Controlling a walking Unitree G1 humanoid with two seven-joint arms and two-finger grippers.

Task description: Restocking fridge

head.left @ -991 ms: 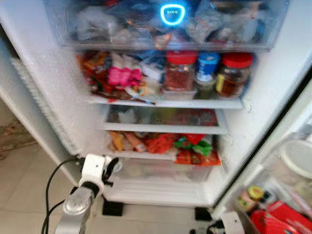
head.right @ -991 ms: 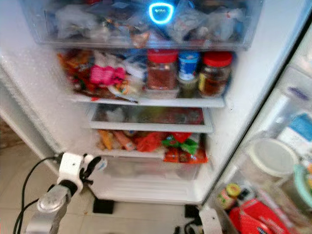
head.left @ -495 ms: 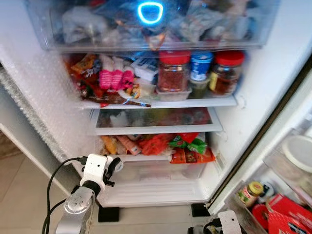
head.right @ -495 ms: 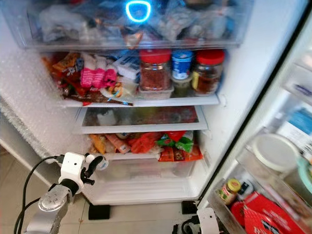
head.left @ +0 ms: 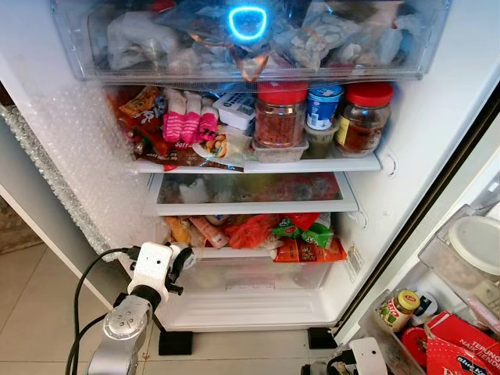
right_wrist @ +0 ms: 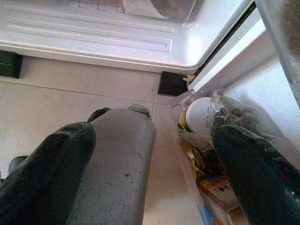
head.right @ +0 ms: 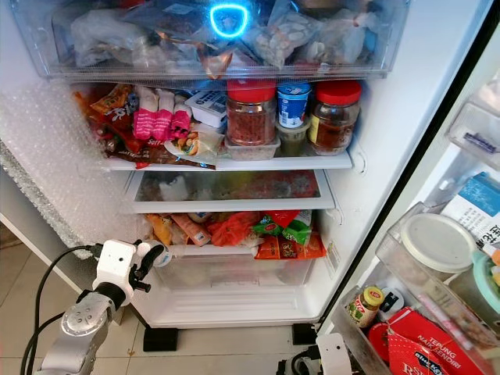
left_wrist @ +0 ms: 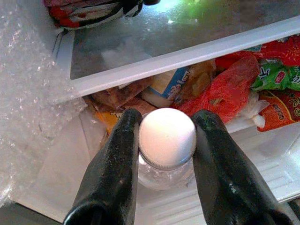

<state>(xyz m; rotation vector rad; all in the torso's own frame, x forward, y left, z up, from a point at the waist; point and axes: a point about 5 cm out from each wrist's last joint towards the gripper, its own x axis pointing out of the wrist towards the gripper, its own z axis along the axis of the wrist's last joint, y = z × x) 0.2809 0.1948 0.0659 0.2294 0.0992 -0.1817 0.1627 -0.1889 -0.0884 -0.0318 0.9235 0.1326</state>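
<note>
The left end effector (left_wrist: 164, 154) is hovering at the lower left of the open white fridge (head.left: 437, 141), its two black fingers (left_wrist: 112, 159) pinching a small clear plastic bottle with a white screw cap (left_wrist: 167, 136). The bottle is sitting between the fingers just in front of the clear bottom drawer (head.left: 258, 273), below the shelf crowded with red, orange and green snack packets (head.left: 266, 230). One level up, a glass shelf (head.left: 250, 190) is looking nearly bare. Above that, two red-lidded glass jars (head.left: 281, 113) are standing beside a blue-lidded tub (head.left: 324, 105), with pink packets (head.left: 187, 121) to their left. A glowing blue ring light (head.left: 248, 22) is shining at the top drawer. Bubble wrap (head.left: 70, 156) is lining the left wall. The right end effector (right_wrist: 154, 173) is hanging low over the tiled floor (right_wrist: 93, 89) by the door bins (head.right: 437, 273), fingers spread wide and empty.
</note>
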